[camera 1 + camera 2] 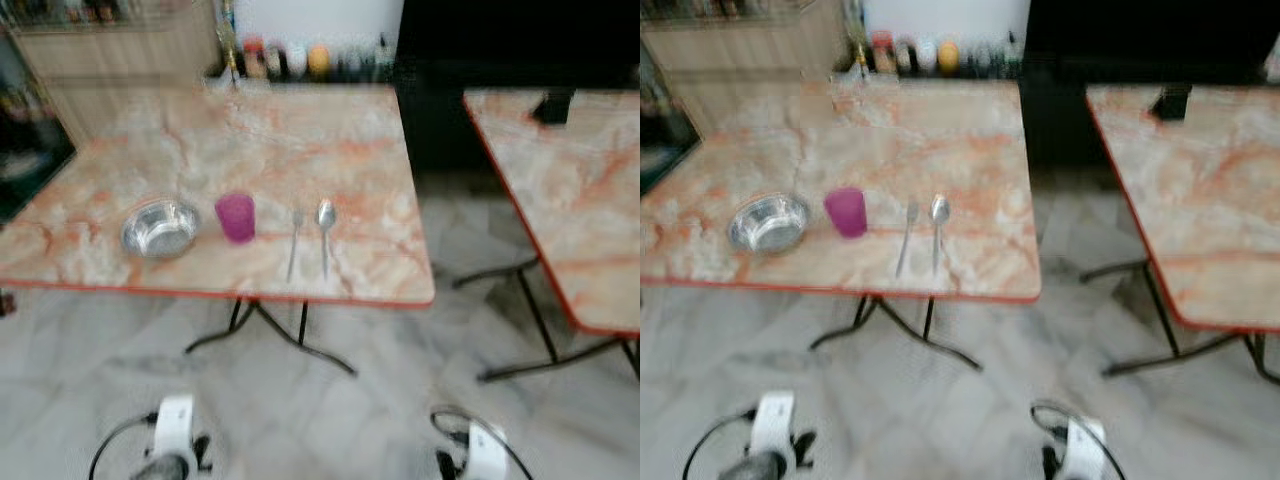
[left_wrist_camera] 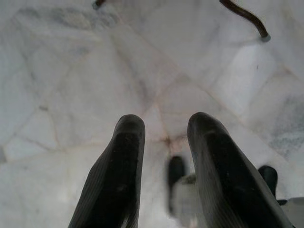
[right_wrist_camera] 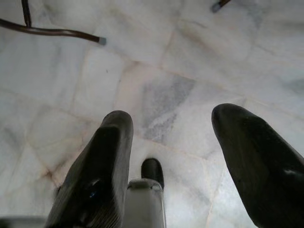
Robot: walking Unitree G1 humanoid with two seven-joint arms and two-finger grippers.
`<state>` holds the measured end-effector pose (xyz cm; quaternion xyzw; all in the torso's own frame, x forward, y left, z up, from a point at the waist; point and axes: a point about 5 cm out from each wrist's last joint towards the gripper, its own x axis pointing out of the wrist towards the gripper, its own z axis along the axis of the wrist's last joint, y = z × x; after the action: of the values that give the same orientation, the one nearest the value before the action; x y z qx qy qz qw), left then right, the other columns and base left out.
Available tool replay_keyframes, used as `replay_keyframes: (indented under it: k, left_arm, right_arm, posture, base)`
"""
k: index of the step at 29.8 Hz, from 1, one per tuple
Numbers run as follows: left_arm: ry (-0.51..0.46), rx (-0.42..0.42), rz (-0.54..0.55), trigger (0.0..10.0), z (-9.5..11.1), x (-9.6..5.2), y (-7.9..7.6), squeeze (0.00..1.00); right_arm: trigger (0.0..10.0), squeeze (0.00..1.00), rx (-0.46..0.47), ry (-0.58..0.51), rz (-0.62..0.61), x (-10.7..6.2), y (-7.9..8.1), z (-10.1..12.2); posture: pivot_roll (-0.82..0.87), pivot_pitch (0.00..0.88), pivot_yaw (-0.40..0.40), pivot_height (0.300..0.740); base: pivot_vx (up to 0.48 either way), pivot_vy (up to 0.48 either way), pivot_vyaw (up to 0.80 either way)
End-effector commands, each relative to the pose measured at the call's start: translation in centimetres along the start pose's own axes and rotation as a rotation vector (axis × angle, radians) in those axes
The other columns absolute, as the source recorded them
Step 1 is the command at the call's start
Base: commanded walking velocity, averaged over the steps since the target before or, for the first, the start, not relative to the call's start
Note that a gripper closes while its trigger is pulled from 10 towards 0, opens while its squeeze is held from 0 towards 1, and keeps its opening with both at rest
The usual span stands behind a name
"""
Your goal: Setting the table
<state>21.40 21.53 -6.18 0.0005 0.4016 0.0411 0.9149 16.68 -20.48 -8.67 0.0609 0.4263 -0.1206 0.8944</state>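
Observation:
On the near marble-patterned table (image 1: 300,130) a steel bowl (image 1: 160,228) sits at the front left. A purple cup (image 1: 236,217) stands just right of it. Further right lie a fork (image 1: 294,243) and a spoon (image 1: 325,232), side by side with their handles toward the front edge. Both arms hang low in front of the table, the left arm (image 1: 172,440) and the right arm (image 1: 485,452). My left gripper (image 2: 166,126) points at the floor, open with a narrow gap and nothing in it. My right gripper (image 3: 173,116) is open wide over the floor tiles, also empty.
A second marble table (image 1: 570,180) stands to the right, with a dark object (image 1: 552,105) on its far edge. Bottles (image 1: 300,58) line the back behind the near table. Curved metal table legs (image 1: 270,335) rest on the pale tiled floor (image 1: 330,420).

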Motion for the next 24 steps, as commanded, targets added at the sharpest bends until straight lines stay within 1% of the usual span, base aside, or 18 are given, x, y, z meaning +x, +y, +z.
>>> replay_keyframes:
  k: [1,23,24]
  left_arm:
    - [0.012,0.006,0.02,10.0,-0.31,-0.17,0.87,0.0]
    - [0.008,0.003,0.021,10.0,-0.18,-0.13,0.76,0.0]
    - [0.004,0.013,0.022,10.0,-0.12,-0.12,0.75,0.0]
  right_arm:
    - [10.0,0.0,0.01,-0.005,0.017,0.11,0.75,0.29]
    - [10.0,0.0,0.009,-0.009,0.017,0.1,0.66,0.32]
    - [10.0,0.0,0.01,-0.01,0.017,0.1,0.67,0.33]
  posture:
    - [0.01,0.0,-0.017,0.74]
    - [0.01,0.0,-0.022,0.74]
    - [0.01,0.0,-0.02,0.74]
  base:
    - [0.0,0.375,0.0]
    - [0.0,0.371,0.0]
    - [0.0,0.0,0.0]
